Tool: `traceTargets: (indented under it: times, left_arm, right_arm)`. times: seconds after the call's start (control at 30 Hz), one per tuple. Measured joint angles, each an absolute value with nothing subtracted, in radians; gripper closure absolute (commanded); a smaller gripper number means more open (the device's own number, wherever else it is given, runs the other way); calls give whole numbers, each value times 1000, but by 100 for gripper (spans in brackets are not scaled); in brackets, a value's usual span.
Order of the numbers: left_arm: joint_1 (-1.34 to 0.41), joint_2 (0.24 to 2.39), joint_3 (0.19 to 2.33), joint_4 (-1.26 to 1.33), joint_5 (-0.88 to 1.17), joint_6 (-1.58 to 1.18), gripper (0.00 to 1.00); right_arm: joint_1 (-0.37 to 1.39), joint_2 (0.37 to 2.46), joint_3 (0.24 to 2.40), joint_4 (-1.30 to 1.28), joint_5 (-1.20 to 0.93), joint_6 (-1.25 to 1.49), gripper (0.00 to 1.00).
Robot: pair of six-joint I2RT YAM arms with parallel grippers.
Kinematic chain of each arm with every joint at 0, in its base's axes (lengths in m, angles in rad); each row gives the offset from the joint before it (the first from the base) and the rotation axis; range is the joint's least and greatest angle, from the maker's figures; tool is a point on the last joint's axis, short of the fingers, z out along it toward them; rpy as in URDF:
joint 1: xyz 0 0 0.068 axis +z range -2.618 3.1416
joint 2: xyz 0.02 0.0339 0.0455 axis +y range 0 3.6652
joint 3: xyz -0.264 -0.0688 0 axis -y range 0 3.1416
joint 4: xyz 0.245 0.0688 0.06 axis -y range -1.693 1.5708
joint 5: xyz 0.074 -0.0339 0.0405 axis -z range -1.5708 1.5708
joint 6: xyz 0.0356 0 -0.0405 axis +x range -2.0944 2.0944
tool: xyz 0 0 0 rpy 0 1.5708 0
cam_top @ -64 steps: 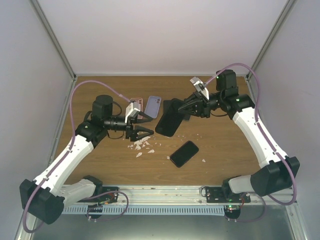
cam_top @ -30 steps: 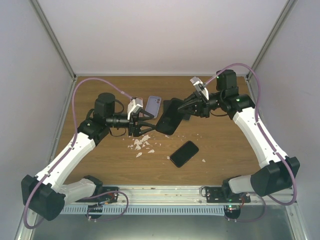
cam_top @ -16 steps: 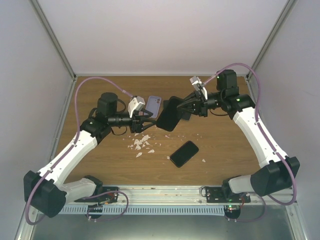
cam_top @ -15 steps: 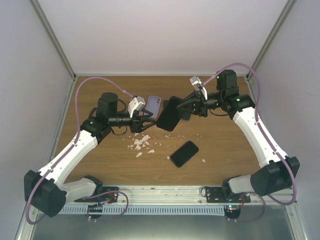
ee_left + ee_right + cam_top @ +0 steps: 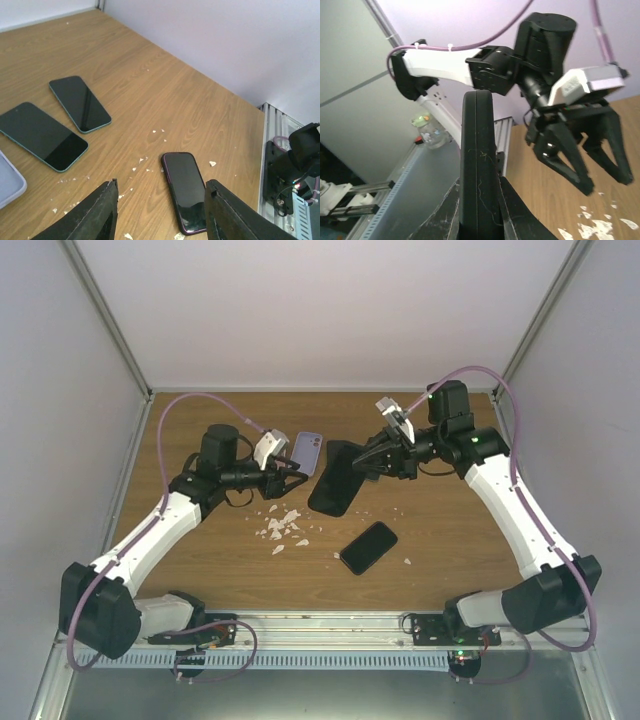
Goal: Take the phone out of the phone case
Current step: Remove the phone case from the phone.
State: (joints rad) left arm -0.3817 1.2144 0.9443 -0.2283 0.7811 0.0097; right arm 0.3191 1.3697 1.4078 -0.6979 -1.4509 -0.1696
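Right gripper point(image 5: 368, 456) is pinching black rectangular cased phone point(image 5: 333, 483), holding it tilted above brown wooden table point(image 5: 450, 530). Left gripper point(image 5: 296, 477) is hovering near, jaws spread, gripping nothing.

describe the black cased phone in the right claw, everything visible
The cased phone is a black, matte-looking rectangular slab with rounded corners. The right claw is shut on one end and appears to hold it clear of the table, its free end pointing toward the left arm. Edge-on in the right wrist view, a seam runs along its side, with fine pale scratches. Nothing else touches it; the left claw is open beside it, apart.
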Motion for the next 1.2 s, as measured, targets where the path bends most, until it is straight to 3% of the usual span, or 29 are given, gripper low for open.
traceTargets:
  times: [0.1, 0.4, 0.57, 0.8, 0.93, 1.07, 1.2]
  left_arm:
    - [-378, 1234, 942, -228, 776, 9, 52]
    - [-374, 1199, 944, -216, 916, 18, 37]
    - [-356, 1168, 1026, -263, 1013, 65, 35]
    - [-333, 1168, 1155, -390, 1109, 189, 37]
    - [-351, 1174, 1190, -441, 1111, 221, 32]
    - [-405, 1200, 1231, -471, 1101, 234, 34]
    - [-445, 1223, 1244, -491, 1091, 241, 44]
  right_arm:
    - [331, 1367, 1412, -713, -1486, -174, 99]
    - [337, 1364, 1400, -664, -1507, -133, 100]
    - [337, 1358, 1372, -609, -1456, -107, 100]
    - [342, 1359, 1370, -693, -1328, -280, 99]
    - [386, 1363, 1370, -756, -1238, -388, 100]
    - [463, 1373, 1370, -792, -1166, -454, 100]
    - [510, 1385, 1370, -817, -1116, -498, 100]
